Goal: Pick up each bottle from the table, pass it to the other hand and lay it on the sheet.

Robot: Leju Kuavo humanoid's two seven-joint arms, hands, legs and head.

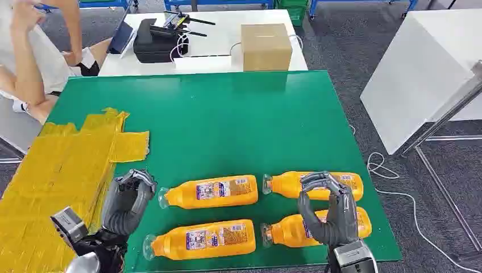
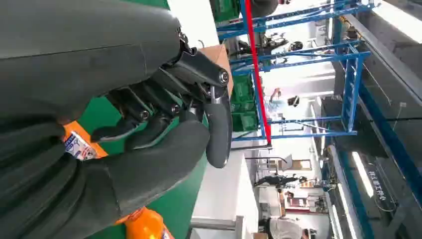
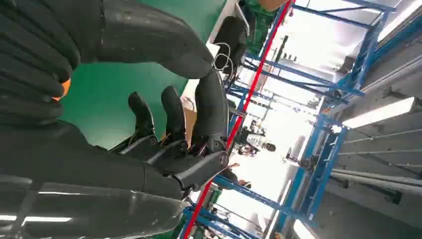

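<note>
**Both hands high over four bottles, none lifted yet**

Closest to us is our left hand (image 1: 128,202), raised at the near edge of the green counter (image 1: 227,125), fingers curled in loosely with nothing between them. Just to its left lies the yellow sheet (image 1: 51,182), where every bottle should end up; no bottle lies on it, so we judge the task to be at its very start. Just to the right of that hand lie two orange bottles on their sides, caps pointing towards it: the far-left bottle (image 1: 209,191) and the near-left bottle (image 1: 200,239). The left wrist view shows an orange body and label (image 2: 79,144) behind the curled fingers, not in their grasp.

Further right, our right hand (image 1: 329,213) stands upright over the second pair, thumb and fingers arched apart and empty. The far-right bottle (image 1: 314,185) lies just beyond its fingertips, and the near-right bottle (image 1: 301,228) lies partly behind its palm; the hand is high above and touches neither.

All four lie flat and parallel, which we take as a layout for grasping around the body. With the sheet beside the left hand, we judge that a bottle taken by the right hand suits a pass leftward.

Beyond the counter stand a cardboard box (image 1: 266,46) and a black case (image 1: 156,42); a person (image 1: 34,57) sits far left.
</note>
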